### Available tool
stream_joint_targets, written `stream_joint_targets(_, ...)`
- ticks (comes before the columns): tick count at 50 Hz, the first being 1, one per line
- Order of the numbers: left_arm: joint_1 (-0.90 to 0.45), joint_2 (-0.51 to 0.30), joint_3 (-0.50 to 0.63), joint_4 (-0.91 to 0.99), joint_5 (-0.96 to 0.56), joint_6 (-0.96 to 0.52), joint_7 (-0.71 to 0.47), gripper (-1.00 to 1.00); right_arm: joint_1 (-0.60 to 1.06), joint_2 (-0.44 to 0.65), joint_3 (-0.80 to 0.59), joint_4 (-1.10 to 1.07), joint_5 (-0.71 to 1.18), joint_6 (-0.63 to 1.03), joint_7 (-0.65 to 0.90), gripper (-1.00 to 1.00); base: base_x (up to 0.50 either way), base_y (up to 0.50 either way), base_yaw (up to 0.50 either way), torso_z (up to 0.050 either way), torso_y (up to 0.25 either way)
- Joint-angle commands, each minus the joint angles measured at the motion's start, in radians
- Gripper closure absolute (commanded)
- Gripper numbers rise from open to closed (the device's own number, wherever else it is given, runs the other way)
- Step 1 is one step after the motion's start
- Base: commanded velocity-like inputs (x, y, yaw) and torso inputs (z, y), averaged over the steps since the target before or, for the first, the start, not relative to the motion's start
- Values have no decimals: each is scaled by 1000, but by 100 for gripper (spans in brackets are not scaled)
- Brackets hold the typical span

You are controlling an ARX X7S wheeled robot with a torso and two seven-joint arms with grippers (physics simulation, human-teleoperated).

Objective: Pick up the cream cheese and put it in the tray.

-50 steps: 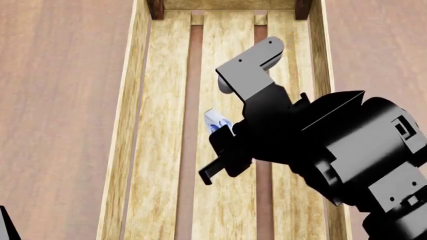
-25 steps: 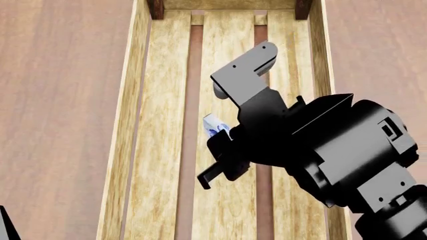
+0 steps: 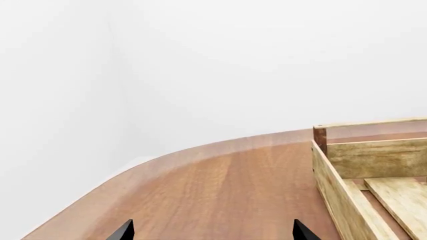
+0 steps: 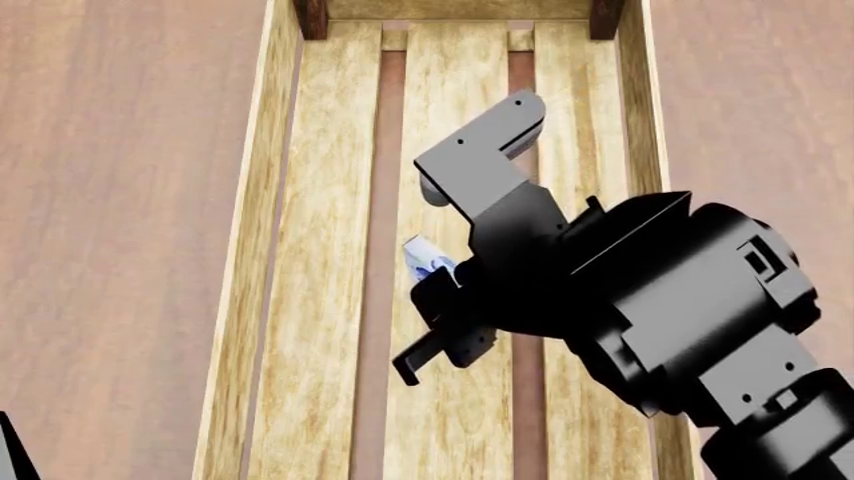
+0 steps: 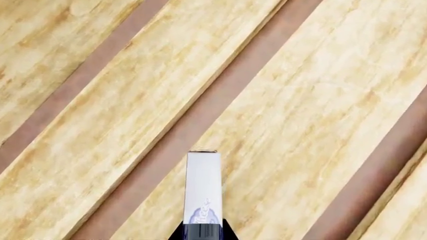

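Holding the Cream Cheese Over the Tray

Hanging above the slatted floor of the tray (image 4: 320,300), the right gripper (image 4: 430,272) pinched the cream cheese (image 4: 424,258) between its fingertips. From the head view only a small white and blue corner of the box showed, just left of the black wrist body, over the middle plank of the tray. The right wrist view gave the clearer look: the cream cheese (image 5: 203,190) stood edge-on as a narrow white strip with a patch of blue print near the gripper's dark fingertips (image 5: 217,231), which closed on its near end. Beneath it ran the light wooden planks of the tray (image 5: 300,115), with dark gaps between them showing the brown tabletop below. Whether the box touched the planks or hung clear of them could not be told.

The tray lay lengthwise away from the robot, its two dark corner posts at the far end and its low plank sides to left and right. The right arm reached in over the tray's right side, covering much of the near right part.

The left gripper (image 3: 212,234) showed only as two dark tips, set well apart with nothing between them, over the bare brown tabletop (image 3: 220,190) to the left of the tray (image 3: 333,185). Behind that stretch rose a plain white wall.
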Motion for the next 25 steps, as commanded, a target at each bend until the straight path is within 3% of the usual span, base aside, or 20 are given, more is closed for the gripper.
stream_joint_targets(1, 1, -1, 2, 3, 0, -3, -1, -100, -4, -18, -21, 27, -30, -16, -1, 100, 0, 0, 0, 0, 0)
stream_joint_targets(8, 1, -2, 2, 5, -2, -5, -3, -100, -1, -17, -28, 20, -30, -12, -1, 100, 0, 0, 0, 0, 0)
stream_joint_targets(9, 1, -2, 3, 5, -1, -5, -3, -100, 2, -19, -42, 24, -50, -19, 10, -100, 0, 0, 0, 0, 0)
stream_joint_targets(25, 0, -4, 3, 6, -1, -5, -6, -100, 2, -16, -43, 34, -51, -25, 11, -100, 0, 0, 0, 0, 0)
